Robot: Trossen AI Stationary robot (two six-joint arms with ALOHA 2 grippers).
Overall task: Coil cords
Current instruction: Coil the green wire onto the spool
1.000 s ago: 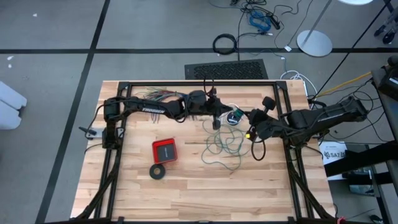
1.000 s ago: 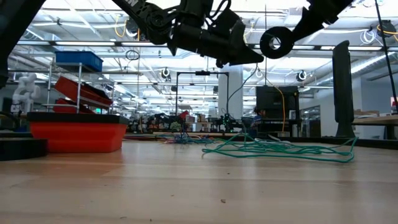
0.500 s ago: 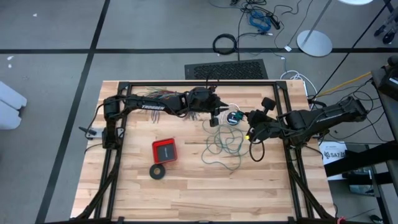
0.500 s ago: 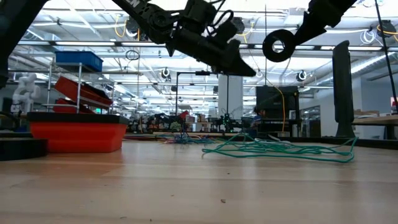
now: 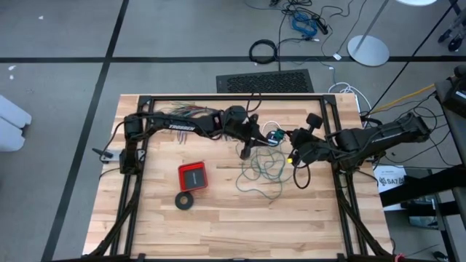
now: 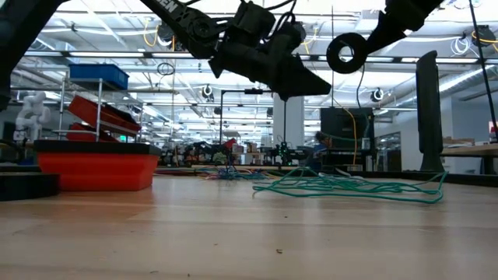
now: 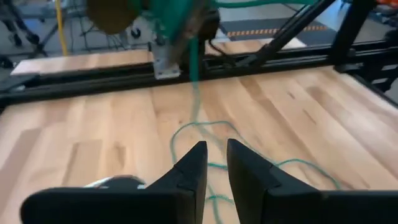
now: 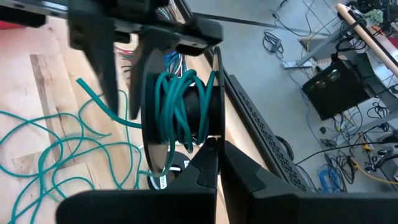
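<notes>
A loose tangle of teal-green wire (image 5: 261, 171) lies on the wooden table's middle. One strand (image 7: 194, 93) rises from it to a black spool (image 8: 180, 99) wound with several turns of the same wire. My right gripper (image 8: 217, 152) is shut on that spool, above the table. My left gripper (image 7: 213, 163) hovers just left of the spool (image 5: 274, 136), slanting down over the tangle, with a narrow gap between its fingers. The rising strand hangs just beyond its fingertips. A thin white cord (image 5: 266, 124) lies beyond the spool. My left gripper: I cannot tell whether its fingers touch the hanging teal strand. My right gripper pinches the lower rim of one spool flange (image 8: 214, 134) between its two fingers, coming from the table's right side and slanting down. The spool is lifted clear of the table, its flanges standing on edge.
A red box (image 5: 193, 175) and a black tape ring (image 5: 184, 201) lie left of the tangle. A fanned bundle of many-coloured wires (image 5: 183, 110) sits under the left arm at the far edge. Black frame rails (image 5: 233, 97) border the table.
My left gripper has turned about its wrist, tipped and sunk a little toward the tangle and the near edge. My right gripper and the spool have kept still.
</notes>
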